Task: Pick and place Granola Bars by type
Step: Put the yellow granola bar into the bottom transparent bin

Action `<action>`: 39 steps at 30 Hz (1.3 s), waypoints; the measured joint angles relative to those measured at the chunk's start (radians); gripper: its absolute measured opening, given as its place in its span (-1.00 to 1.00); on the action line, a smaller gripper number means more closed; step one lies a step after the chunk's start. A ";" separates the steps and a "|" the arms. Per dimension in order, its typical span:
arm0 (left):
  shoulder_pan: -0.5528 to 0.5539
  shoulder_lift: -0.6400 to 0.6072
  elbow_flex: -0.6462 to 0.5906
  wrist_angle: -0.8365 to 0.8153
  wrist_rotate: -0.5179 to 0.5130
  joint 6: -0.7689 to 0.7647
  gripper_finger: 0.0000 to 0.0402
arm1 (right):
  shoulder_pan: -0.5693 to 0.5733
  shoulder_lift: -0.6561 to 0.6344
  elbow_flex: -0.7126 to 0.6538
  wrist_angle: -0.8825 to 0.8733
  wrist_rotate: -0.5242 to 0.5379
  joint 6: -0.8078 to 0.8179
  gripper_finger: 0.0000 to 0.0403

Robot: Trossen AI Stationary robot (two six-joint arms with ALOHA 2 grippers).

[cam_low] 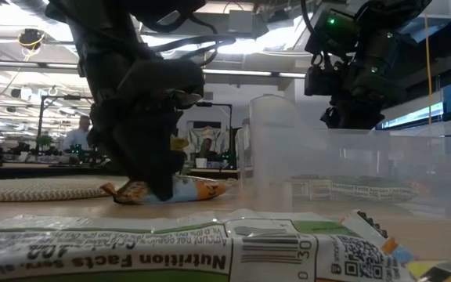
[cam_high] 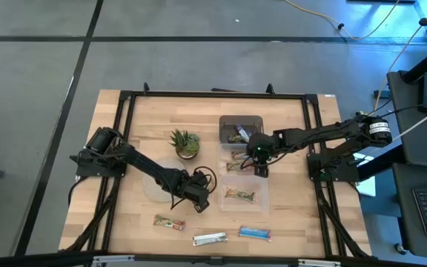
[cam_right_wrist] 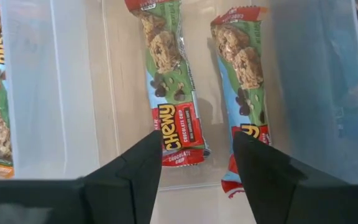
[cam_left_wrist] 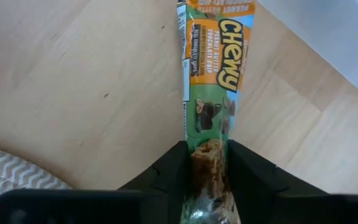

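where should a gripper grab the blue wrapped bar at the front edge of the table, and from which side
Take the blue wrapped granola bar across its narrow middle, coming straight down. It lies flat on the wooden table, long axis along the front edge, with bare wood on both long sides for the jaws.

Counts: two red-label Chewy bars [cam_right_wrist: 169,87] in one clear bin [cam_right_wrist: 114,93]. One orange-label Chewy bar [cam_left_wrist: 211,93] between left gripper [cam_left_wrist: 207,168] fingers. Three loose bars [cam_high: 169,222] along the table [cam_high: 132,222] front edge. One potted plant [cam_high: 185,142]. One woven mat [cam_high: 154,190].
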State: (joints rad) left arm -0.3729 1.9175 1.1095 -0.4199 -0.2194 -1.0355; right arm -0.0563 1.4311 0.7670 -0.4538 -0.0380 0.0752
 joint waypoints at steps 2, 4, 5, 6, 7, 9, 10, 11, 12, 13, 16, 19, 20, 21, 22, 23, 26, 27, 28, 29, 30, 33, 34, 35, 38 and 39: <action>0.000 0.000 0.000 -0.002 0.000 0.000 -0.57 | 0.000 0.000 0.000 0.000 0.000 0.009 -0.01; 0.000 -0.001 0.001 -0.003 0.000 0.001 -0.63 | 0.000 0.000 0.001 0.000 0.000 0.021 -0.01; 0.000 -0.005 0.000 -0.003 0.002 0.003 -0.66 | 0.000 0.000 0.001 0.000 0.000 0.023 -0.01; 0.000 -0.008 0.000 -0.003 0.004 0.009 -0.68 | 0.000 0.000 0.001 0.000 0.000 0.025 -0.01; 0.000 -0.017 0.000 -0.003 0.004 0.009 -0.70 | 0.001 0.000 0.001 0.000 0.000 0.026 -0.01; 0.000 -0.032 -0.002 -0.008 0.001 0.009 -0.72 | 0.001 -0.001 0.001 0.000 0.000 0.025 -0.01; 0.000 -0.042 -0.003 -0.015 0.004 0.009 -0.72 | 0.001 -0.002 0.001 0.000 0.000 0.025 -0.01; -0.001 -0.057 -0.005 -0.028 0.002 0.011 -0.72 | 0.001 -0.004 0.001 0.000 0.000 0.025 -0.01; -0.002 -0.072 -0.005 -0.032 -0.001 0.017 -0.72 | 0.001 -0.006 0.002 0.000 0.000 0.025 -0.01; -0.002 -0.088 -0.004 -0.023 -0.004 0.022 -0.73 | 0.001 -0.010 0.002 -0.001 0.000 0.025 -0.01; 0.000 -0.126 -0.003 -0.018 -0.026 0.026 -0.73 | 0.001 -0.032 0.002 0.006 0.000 0.024 -0.01; 0.002 -0.165 -0.003 0.009 -0.072 0.032 -0.73 | 0.001 -0.072 0.002 0.014 0.003 0.024 -0.01; 0.002 -0.177 -0.003 0.020 -0.088 0.044 -0.73 | 0.000 -0.088 0.002 0.013 0.003 0.024 -0.01; 0.004 -0.187 -0.003 0.041 -0.099 0.059 -0.73 | 0.000 -0.103 0.002 0.011 0.003 0.023 -0.01; 0.005 -0.196 -0.003 0.066 -0.106 0.079 -0.73 | 0.000 -0.120 0.002 0.013 0.003 0.024 -0.01; 0.007 -0.205 -0.003 0.088 -0.108 0.100 -0.73 | 0.000 -0.136 0.002 0.012 0.003 0.024 -0.01; 0.017 -0.231 -0.001 0.198 -0.106 0.168 -0.73 | 0.000 -0.179 0.002 0.011 0.003 0.025 -0.01; 0.020 -0.239 -0.001 0.228 -0.107 0.189 -0.73 | 0.000 -0.191 0.002 0.016 0.003 0.025 -0.01; 0.023 -0.245 -0.001 0.263 -0.107 0.206 -0.73 | 0.000 -0.202 0.002 0.019 0.003 0.025 -0.01; 0.026 -0.248 -0.001 0.304 -0.107 0.225 -0.73 | 0.000 -0.210 0.002 0.017 0.003 0.027 -0.01; 0.031 -0.249 -0.001 0.343 -0.106 0.246 -0.73 | 0.000 -0.218 0.002 0.019 0.003 0.029 -0.01; 0.044 -0.248 -0.001 0.454 -0.085 0.325 -0.73 | 0.000 -0.233 0.002 0.018 0.003 0.030 -0.01; 0.050 -0.241 0.001 0.491 -0.077 0.346 -0.73 | 0.000 -0.237 0.002 0.011 0.003 0.031 -0.01; 0.057 -0.233 0.002 0.520 -0.070 0.363 -0.73 | 0.000 -0.239 0.002 0.012 0.003 0.033 -0.01; 0.075 -0.203 0.003 0.559 -0.052 0.400 -0.73 | 0.001 -0.251 0.002 0.000 0.001 0.057 -0.01; 0.079 -0.193 0.009 0.558 -0.051 0.409 -0.73 | 0.001 -0.257 0.002 -0.006 0.000 0.064 -0.01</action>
State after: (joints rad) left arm -0.2934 1.7243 1.1182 0.1377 -0.2703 -0.6264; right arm -0.0555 1.1746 0.7689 -0.4595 -0.0383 0.1396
